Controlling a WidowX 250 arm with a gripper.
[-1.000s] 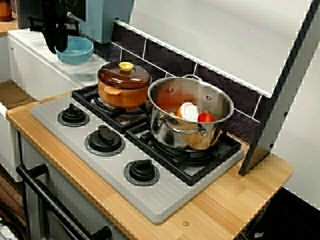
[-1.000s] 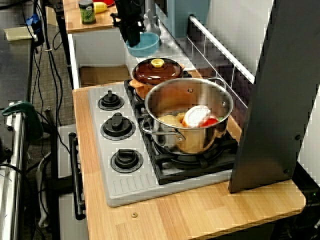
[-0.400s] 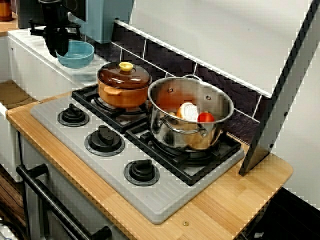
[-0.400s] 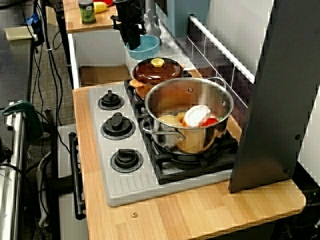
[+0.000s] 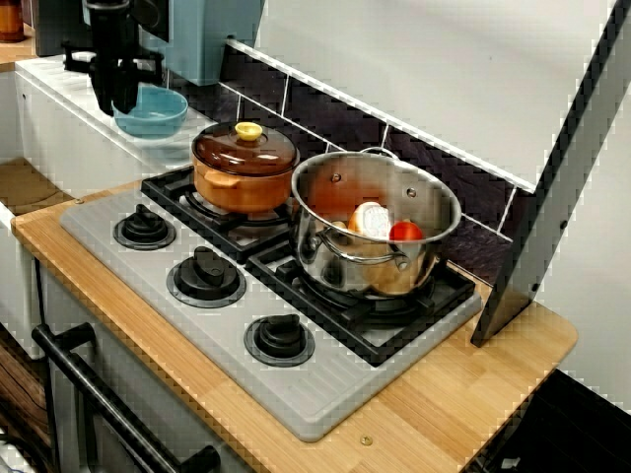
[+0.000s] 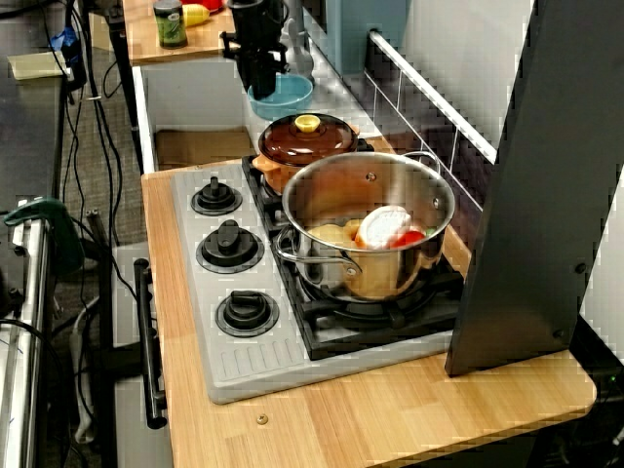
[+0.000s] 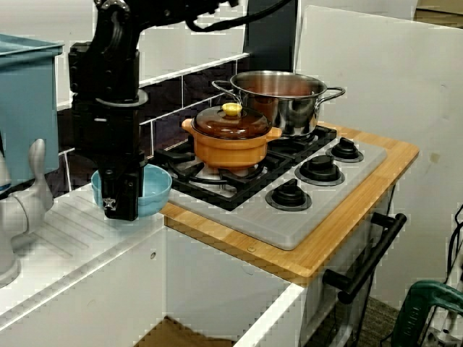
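Well, start with the white counter (image 7: pixel 65 231) beside the stove (image 5: pixel 325 394). Its top is ribbed, and the blue bowl (image 7: pixel 153 189) rests on it near the stove end, so a sideways drag could make the bowl skid or catch. The lidded brown pot (image 5: pixel 245 172) stands close by, and a low swing that way could clip it. Your gripper (image 7: pixel 119 210) hangs at the bowl's rim with its fingers close together. Whether they pinch the rim cannot be told. A thin hold there could let the bowl tip.
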